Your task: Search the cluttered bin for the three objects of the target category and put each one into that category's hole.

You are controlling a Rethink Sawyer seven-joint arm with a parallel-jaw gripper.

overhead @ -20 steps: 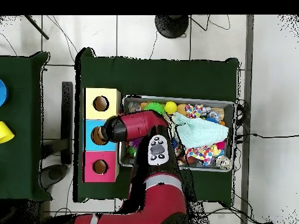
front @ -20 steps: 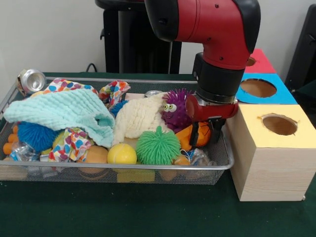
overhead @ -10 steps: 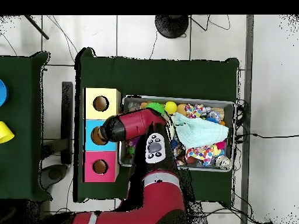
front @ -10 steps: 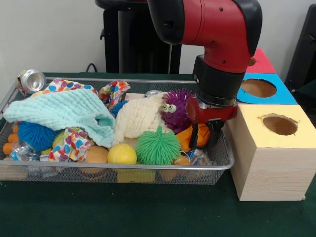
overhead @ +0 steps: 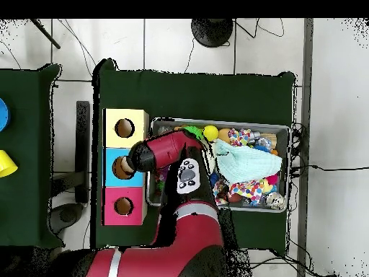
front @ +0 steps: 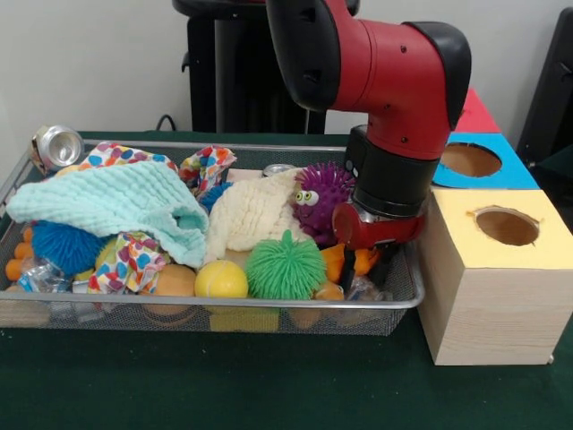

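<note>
The wire bin is piled with toys and cloths. My gripper is down in its right end, fingers apart on either side of an orange toy. A purple spiky toy with eyes sits just left of the wrist. In front of it lies a green spiky ball, with a yellow ball beside that. The yellow box, blue box and red box stand right of the bin, each with a round hole on top. In the overhead view the arm hides the gripper.
A mint cloth, a cream cloth and a polka-dot cloth cover other items. A blue spiky ball and a metal can lie at the left end. The yellow box's wall stands close by the gripper.
The gripper has sunk lower into the bin's right end and shifted slightly toward the near rim, so its fingers now reach down around the orange toy.
</note>
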